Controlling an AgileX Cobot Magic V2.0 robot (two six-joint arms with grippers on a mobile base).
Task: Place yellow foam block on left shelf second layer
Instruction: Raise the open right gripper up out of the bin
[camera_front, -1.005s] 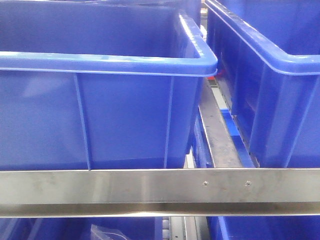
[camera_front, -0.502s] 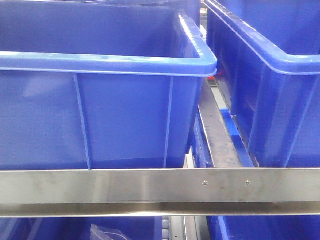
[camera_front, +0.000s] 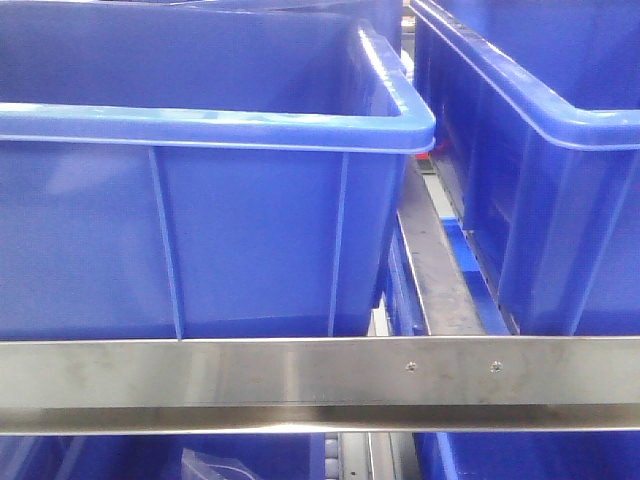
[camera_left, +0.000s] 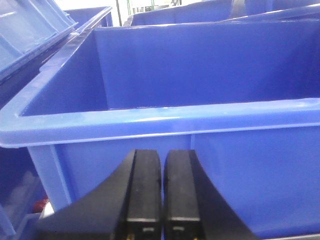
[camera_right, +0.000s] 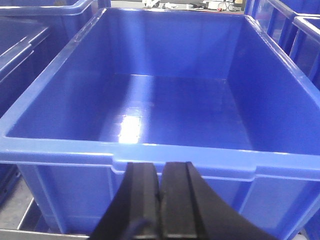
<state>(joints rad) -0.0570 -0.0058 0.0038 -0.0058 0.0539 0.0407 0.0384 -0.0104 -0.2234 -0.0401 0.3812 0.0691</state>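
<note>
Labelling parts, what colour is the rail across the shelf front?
Silvery bare metal rail, clearest in the front-facing view.

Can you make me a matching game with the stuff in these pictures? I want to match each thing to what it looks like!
Things:
1. metal rail
2. bin under the right wrist camera
3. left gripper
4. crinkly plastic

Looks:
a. black, fingers shut together
b. shiny silver, running straight across
c. blue, nothing inside
d. see-through, peeking out below the rail

Pairs: 1-b, 2-c, 3-a, 4-d
</note>
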